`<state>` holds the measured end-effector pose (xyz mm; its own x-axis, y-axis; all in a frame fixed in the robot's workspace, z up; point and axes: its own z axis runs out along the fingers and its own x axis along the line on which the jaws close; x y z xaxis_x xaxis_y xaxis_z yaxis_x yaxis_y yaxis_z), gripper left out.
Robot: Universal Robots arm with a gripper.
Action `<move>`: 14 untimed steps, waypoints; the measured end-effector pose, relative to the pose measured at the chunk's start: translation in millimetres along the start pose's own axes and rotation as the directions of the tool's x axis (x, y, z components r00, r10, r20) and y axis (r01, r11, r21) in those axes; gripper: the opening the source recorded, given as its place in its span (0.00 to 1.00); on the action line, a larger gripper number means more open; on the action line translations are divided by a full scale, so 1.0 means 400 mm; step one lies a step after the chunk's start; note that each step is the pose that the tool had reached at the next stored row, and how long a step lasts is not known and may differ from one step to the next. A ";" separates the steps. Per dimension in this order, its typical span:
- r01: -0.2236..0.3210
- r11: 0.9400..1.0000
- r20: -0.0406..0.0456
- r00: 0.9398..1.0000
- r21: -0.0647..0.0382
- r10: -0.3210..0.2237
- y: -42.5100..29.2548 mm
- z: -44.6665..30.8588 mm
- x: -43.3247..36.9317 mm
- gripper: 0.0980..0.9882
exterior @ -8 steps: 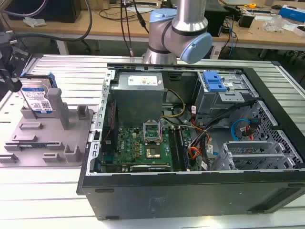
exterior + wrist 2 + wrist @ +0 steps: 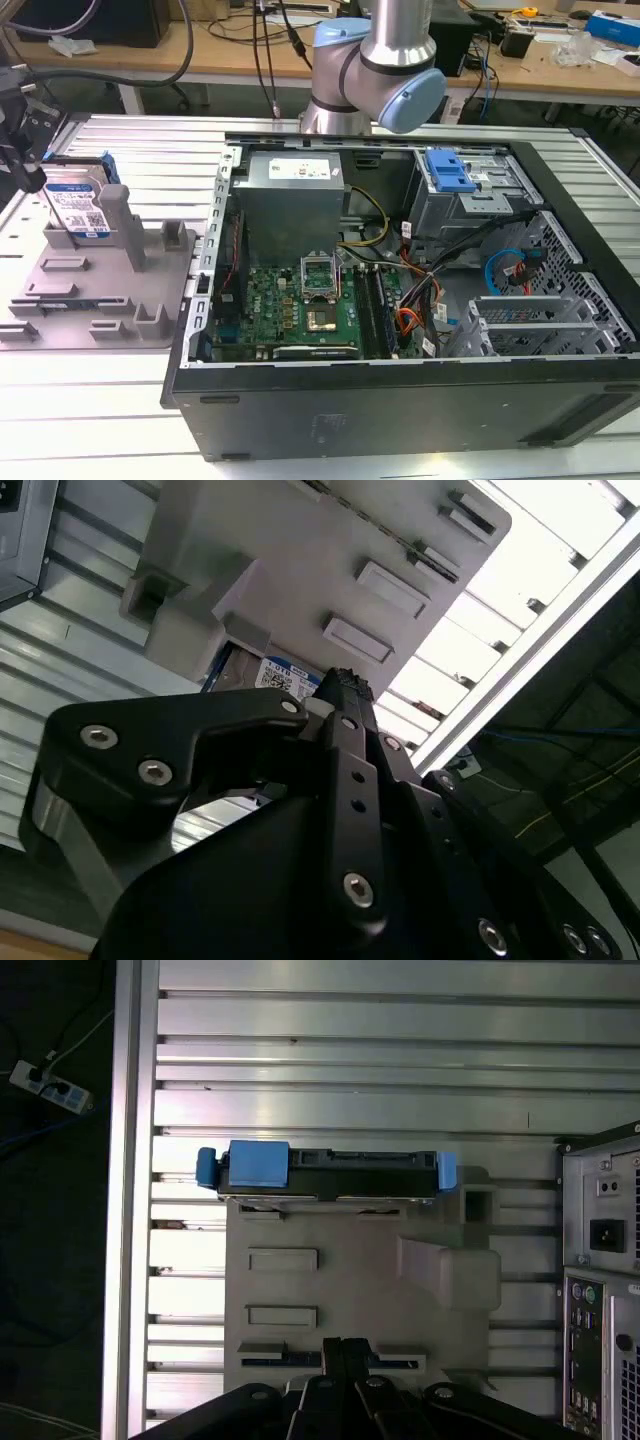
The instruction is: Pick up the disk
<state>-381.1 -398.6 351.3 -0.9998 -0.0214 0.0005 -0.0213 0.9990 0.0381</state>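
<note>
Disk (image 2: 78,208): stood on edge in a slot of the grey fixture (image 2: 120,290), with the label turned toward the exterior camera and blue rails at both ends.
Place: at 9 o'clock of the open computer case (image 2: 400,420), at the exterior view's left.
Fixture: laid on the ribbed metal worktop (image 2: 90,400), just beside the case.
Gripper (image 2: 345,1345): seen over the fixture in the first wrist view, apart from the disk.
Jaws: pressed together, with nothing clamped between them.
Arm (image 2: 375,60): seen at 12 o'clock of the case.

wooden workbench (image 2: 230,55) behind, strewn with cables (image 2: 262,60); ribbed aluminium table (image 2: 80,400) in front.
</note>
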 end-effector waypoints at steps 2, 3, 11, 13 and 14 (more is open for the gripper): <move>0.019 1.000 -0.001 1.000 0.000 -0.019 0.000 0.000 0.000 0.01; 0.059 0.998 -0.002 0.998 0.000 -0.059 0.000 0.000 0.000 0.01; 0.294 0.956 -0.011 0.956 -0.002 -0.294 0.000 0.001 0.000 0.01; 0.356 0.935 -0.014 0.934 -0.002 -0.356 0.000 0.001 0.000 0.01; 0.375 0.927 -0.014 0.927 -0.003 -0.375 0.000 0.000 0.000 0.01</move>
<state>-381.1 -398.6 351.1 -0.9185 -0.3954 0.0005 -0.3951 0.9178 0.0382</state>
